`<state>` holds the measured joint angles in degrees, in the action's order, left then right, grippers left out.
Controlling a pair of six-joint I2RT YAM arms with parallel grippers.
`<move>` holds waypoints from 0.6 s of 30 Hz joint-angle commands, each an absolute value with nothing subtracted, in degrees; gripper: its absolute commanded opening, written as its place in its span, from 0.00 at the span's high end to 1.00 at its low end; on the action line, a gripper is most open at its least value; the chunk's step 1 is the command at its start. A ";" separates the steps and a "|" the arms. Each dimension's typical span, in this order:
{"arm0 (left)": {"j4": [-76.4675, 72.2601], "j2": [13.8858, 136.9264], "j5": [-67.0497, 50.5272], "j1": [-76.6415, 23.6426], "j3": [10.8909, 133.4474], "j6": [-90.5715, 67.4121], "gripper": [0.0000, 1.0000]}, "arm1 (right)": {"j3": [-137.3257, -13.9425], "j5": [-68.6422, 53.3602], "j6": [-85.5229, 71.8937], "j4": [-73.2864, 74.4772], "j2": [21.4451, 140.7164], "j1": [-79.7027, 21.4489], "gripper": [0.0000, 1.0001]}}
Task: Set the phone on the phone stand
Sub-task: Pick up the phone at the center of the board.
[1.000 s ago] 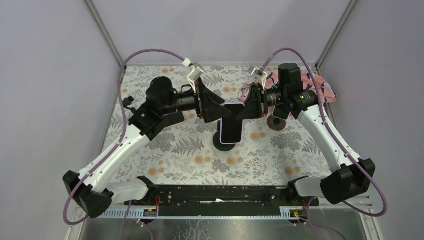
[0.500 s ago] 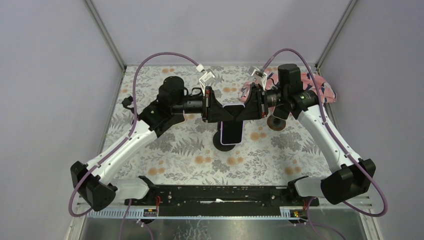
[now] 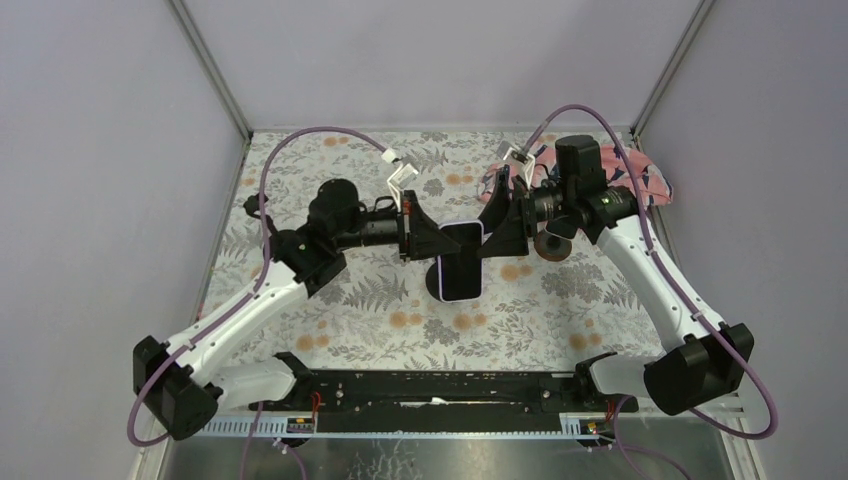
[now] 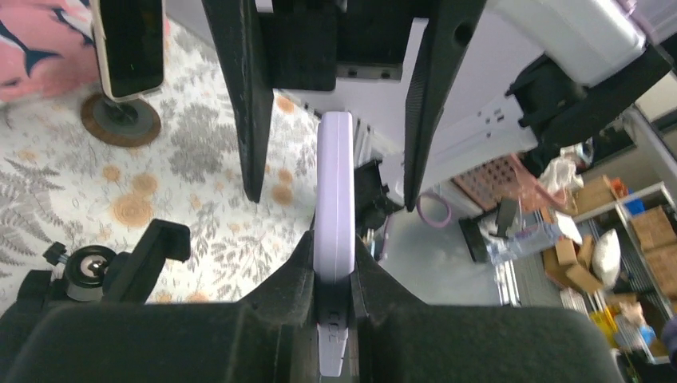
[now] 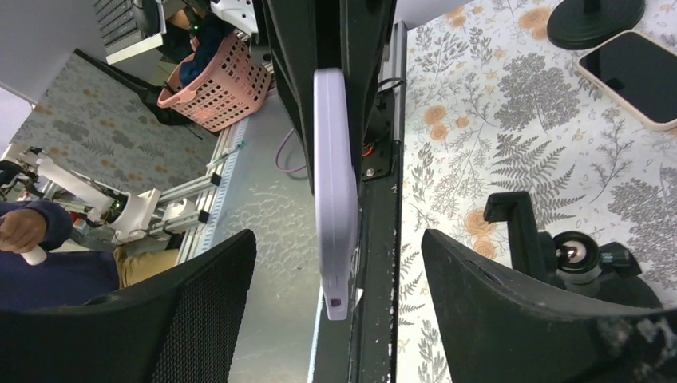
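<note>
Top external view first: can see the phone (image 3: 462,260) hanging in the air over the middle of the floral worktop (image 3: 380,320), screen up. Sits over the black phone stand (image 3: 431,284) from this angle, but not seated in it. Got the left end effector (image 3: 436,240) pinched shut on the phone's left edge. Over on the other side, the right end effector (image 3: 492,232) spread open around the right edge, not gripping anything.

From the left wrist view, same story: lilac phone edge-on, squeezed between the near fingers (image 4: 297,275), with the other arm's two black fingers standing off it on either side. Also catches the stand's clamp arm and ball head down on the worktop at lower left, apart from the phone.

From the right wrist view, pretty much confirms it: big gap between that arm's own fingers and the phone case, no contact at all.

Other stuff worth noting: a second phone (image 4: 132,44) propped over a round base (image 4: 120,120) further back, and a pink cloth (image 3: 655,180) bunched in the far right corner.
</note>
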<state>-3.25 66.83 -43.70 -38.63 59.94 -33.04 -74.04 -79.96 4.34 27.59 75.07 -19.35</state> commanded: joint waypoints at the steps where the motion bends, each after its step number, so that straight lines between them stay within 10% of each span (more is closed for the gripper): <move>1: -21.02 61.09 -35.65 -38.68 54.49 -37.99 1.00 | -70.46 -80.11 6.76 28.09 72.14 -19.71 0.16; 11: -34.13 60.81 -28.55 -38.70 48.87 -44.33 1.00 | -66.08 -81.18 1.58 21.18 72.14 -21.20 0.26; 18: -35.68 62.12 -27.86 -38.76 48.69 -45.76 1.00 | -66.45 -81.39 2.34 21.18 72.44 -21.68 0.59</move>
<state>-27.05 62.19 -29.78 -38.63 48.51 -43.51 -65.80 -80.18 2.37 22.98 73.21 -21.12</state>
